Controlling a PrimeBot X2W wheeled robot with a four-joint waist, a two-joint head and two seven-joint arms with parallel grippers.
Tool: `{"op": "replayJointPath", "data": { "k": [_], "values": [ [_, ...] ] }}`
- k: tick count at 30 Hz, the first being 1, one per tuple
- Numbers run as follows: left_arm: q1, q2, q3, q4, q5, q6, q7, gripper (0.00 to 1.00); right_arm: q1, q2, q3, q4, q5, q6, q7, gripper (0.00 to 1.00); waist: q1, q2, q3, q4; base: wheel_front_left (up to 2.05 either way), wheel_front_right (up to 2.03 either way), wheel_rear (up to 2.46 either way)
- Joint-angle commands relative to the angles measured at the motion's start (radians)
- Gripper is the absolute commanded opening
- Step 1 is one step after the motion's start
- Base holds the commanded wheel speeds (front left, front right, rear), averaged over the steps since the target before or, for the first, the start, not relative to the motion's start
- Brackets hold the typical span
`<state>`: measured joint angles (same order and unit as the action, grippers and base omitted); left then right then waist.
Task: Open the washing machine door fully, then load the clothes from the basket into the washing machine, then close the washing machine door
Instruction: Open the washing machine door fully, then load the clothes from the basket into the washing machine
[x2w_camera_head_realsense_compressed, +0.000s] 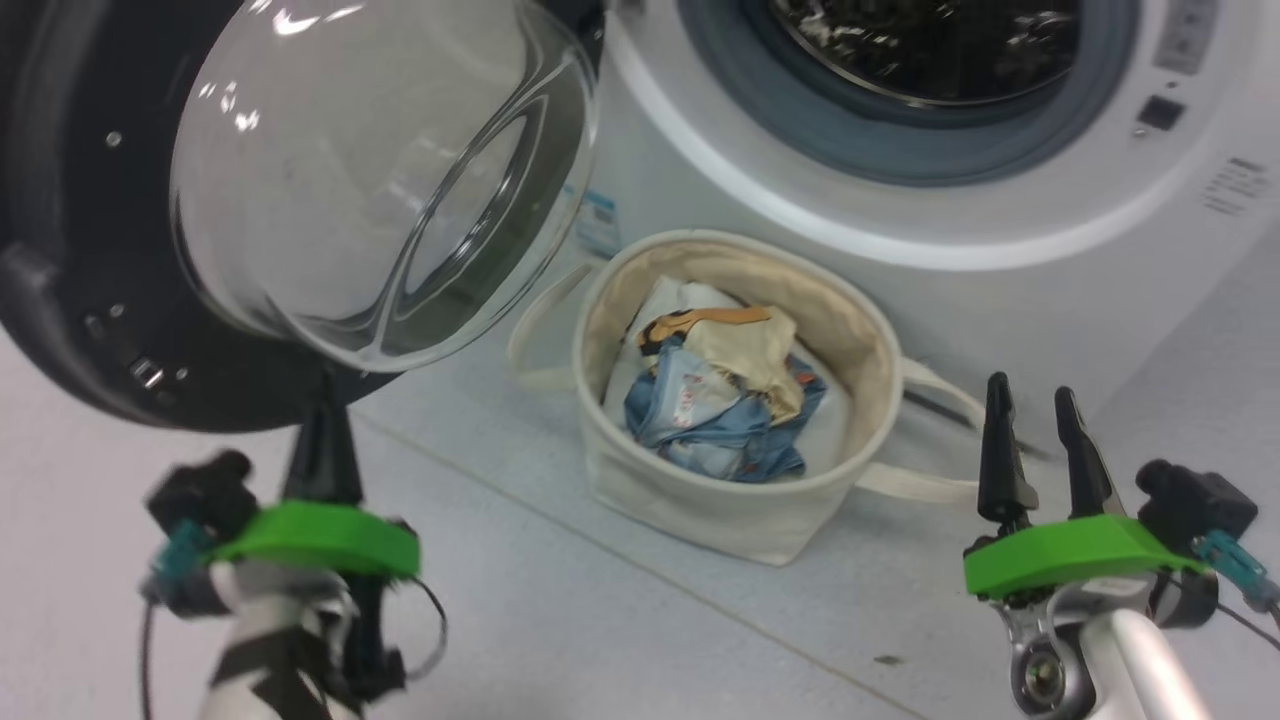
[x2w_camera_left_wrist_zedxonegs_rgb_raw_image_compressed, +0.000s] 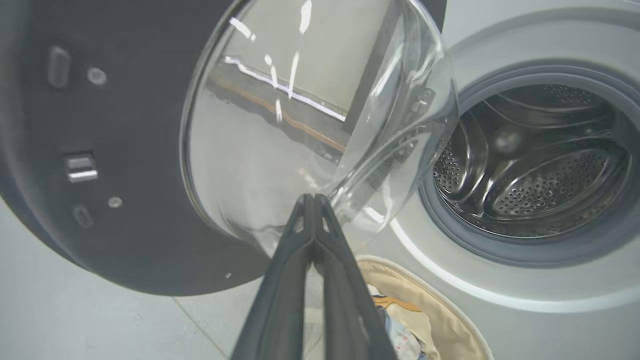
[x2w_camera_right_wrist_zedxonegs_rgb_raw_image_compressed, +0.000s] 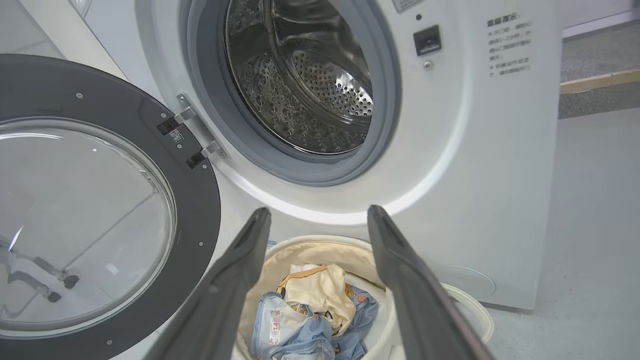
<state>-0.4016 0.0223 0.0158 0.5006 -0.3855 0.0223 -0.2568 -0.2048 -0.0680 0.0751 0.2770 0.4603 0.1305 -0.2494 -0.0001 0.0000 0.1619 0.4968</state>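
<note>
The washing machine (x2w_camera_head_realsense_compressed: 1000, 290) (x2w_camera_right_wrist_zedxonegs_rgb_raw_image_compressed: 480, 165) stands with its grey-rimmed drum mouth (x2w_camera_head_realsense_compressed: 920, 110) (x2w_camera_left_wrist_zedxonegs_rgb_raw_image_compressed: 540, 165) (x2w_camera_right_wrist_zedxonegs_rgb_raw_image_compressed: 300, 90) uncovered. Its door (x2w_camera_head_realsense_compressed: 90, 200) (x2w_camera_left_wrist_zedxonegs_rgb_raw_image_compressed: 125, 150) (x2w_camera_right_wrist_zedxonegs_rgb_raw_image_compressed: 190, 200), black-rimmed with a glass bowl (x2w_camera_head_realsense_compressed: 380, 180), is swung wide to the left. The cream basket (x2w_camera_head_realsense_compressed: 740, 510) (x2w_camera_right_wrist_zedxonegs_rgb_raw_image_compressed: 315, 250) (x2w_camera_left_wrist_zedxonegs_rgb_raw_image_compressed: 450, 320) sits on the floor before the washer, holding the clothes (x2w_camera_head_realsense_compressed: 720, 400) (x2w_camera_right_wrist_zedxonegs_rgb_raw_image_compressed: 310, 310), blue denim and beige cloth. My left gripper (x2w_camera_head_realsense_compressed: 325, 400) (x2w_camera_left_wrist_zedxonegs_rgb_raw_image_compressed: 312, 197) is shut and empty, its tip at the door's lower edge. My right gripper (x2w_camera_head_realsense_compressed: 1030, 385) (x2w_camera_right_wrist_zedxonegs_rgb_raw_image_compressed: 317, 212) is open, to the right of the basket and above it.
Pale grey floor (x2w_camera_head_realsense_compressed: 600, 640) spreads around the basket. One strap handle (x2w_camera_head_realsense_compressed: 535, 330) loops out on the left, another (x2w_camera_head_realsense_compressed: 930, 480) on the right near my right gripper. A blue label sticker (x2w_camera_head_realsense_compressed: 598, 225) shows on the washer behind the door's glass.
</note>
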Motion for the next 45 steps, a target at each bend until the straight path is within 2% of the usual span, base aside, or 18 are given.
{"op": "replayJointPath", "data": {
  "k": [1, 7, 8, 15, 23, 24, 25, 26, 27, 35, 45],
  "values": [
    [0.017, 0.028, -0.029, -0.054, -0.013, 0.017, -0.005, 0.00, 0.016, 0.012, 0.014, -0.047, 0.007, 0.000, -0.012, 1.00, 0.0002, 0.0000, -0.069, -0.071, 0.00, 0.00, 0.00],
    [0.123, 0.028, -0.158, -0.104, -0.028, 0.033, -0.005, 0.00, 0.085, 0.017, 0.022, -0.107, 0.048, 0.000, -0.012, 1.00, 0.0002, 0.0000, -0.141, -0.170, 0.00, 0.00, 0.00],
    [0.123, 0.028, -0.158, -0.104, -0.028, 0.033, -0.005, 0.00, 0.085, 0.017, 0.022, -0.107, 0.048, 0.000, -0.012, 1.00, 0.0002, 0.0000, -0.141, -0.170, 0.00, 0.00, 0.00],
    [0.201, 0.028, -0.168, -0.146, -0.018, 0.043, -0.005, 0.00, 0.130, 0.018, 0.026, -0.142, 0.080, 0.000, -0.012, 1.00, 0.0002, 0.0000, -0.162, -0.289, 0.00, 0.00, 0.00],
    [0.231, 0.028, -0.162, -0.172, -0.016, 0.047, -0.005, 0.00, 0.134, 0.018, 0.039, -0.144, 0.068, 0.000, -0.012, 1.00, 0.0002, 0.0000, -0.162, -0.372, 0.00, 0.00, 0.00],
    [0.233, 0.028, -0.162, -0.173, -0.017, 0.047, -0.005, 0.02, 0.133, 0.018, 0.040, -0.146, 0.069, 0.000, -0.012, 1.00, 0.0002, 0.0000, -0.161, -0.383, 0.00, 0.00, 0.00],
    [0.233, 0.028, -0.162, -0.175, -0.017, 0.048, -0.005, 0.29, 0.132, 0.018, 0.041, -0.147, 0.068, 0.000, -0.012, 1.00, 0.0002, 0.0000, -0.159, -0.393, 0.00, 0.00, 0.00],
    [0.232, 0.028, -0.163, -0.177, -0.016, 0.048, -0.005, 0.94, 0.131, 0.018, 0.042, -0.147, 0.066, 0.000, -0.012, 1.00, 0.0002, 0.0000, -0.156, -0.403, 0.00, 0.00, 0.00],
    [0.230, 0.028, -0.165, -0.179, -0.012, 0.048, -0.005, 1.00, 0.131, 0.018, 0.041, -0.146, 0.063, 0.000, -0.012, 1.00, 0.0002, 0.0000, -0.154, -0.412, 0.00, 0.00, 0.00],
    [0.227, 0.028, -0.181, -0.163, -0.043, 0.031, -0.005, 1.00, 0.123, 0.018, 0.027, -0.140, 0.036, 0.000, -0.012, 1.00, 0.0002, 0.0000, -0.136, -0.465, 0.00, 0.00, 0.00],
    [0.220, 0.028, -0.178, -0.162, -0.039, 0.053, -0.005, 1.00, 0.116, 0.018, 0.026, -0.138, 0.028, 0.000, -0.012, 1.00, 0.0002, 0.0000, -0.126, -0.479, 0.00, 0.00, 0.00]
  ]
}}
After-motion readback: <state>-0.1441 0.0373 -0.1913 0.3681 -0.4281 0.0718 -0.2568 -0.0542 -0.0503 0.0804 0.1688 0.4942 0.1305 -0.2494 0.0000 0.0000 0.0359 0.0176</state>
